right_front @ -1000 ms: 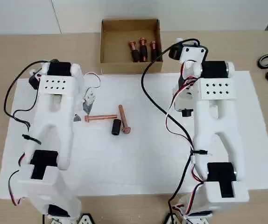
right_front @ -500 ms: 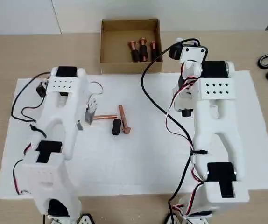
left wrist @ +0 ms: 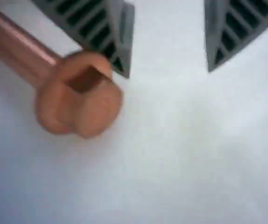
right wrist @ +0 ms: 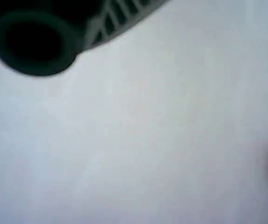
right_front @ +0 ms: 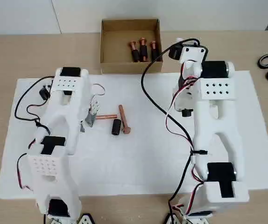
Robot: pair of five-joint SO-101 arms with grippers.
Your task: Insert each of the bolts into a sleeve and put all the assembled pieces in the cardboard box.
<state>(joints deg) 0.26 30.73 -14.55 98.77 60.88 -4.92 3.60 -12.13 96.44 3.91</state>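
Centring my spread left pincer (left wrist: 166, 67) over the bolt (left wrist: 78, 100), which lies on the white mat (left wrist: 171, 163) just outside my jaws, I must shift sideways before closing on its shank.

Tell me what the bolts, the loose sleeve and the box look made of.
Bolts: copper-coloured, smooth with a soft sheen along the shank; could be copper-plated metal or plastic. Loose sleeve: matte black, no glint, probably plastic or rubber. Box: plain brown cardboard, dull, with folded walls.
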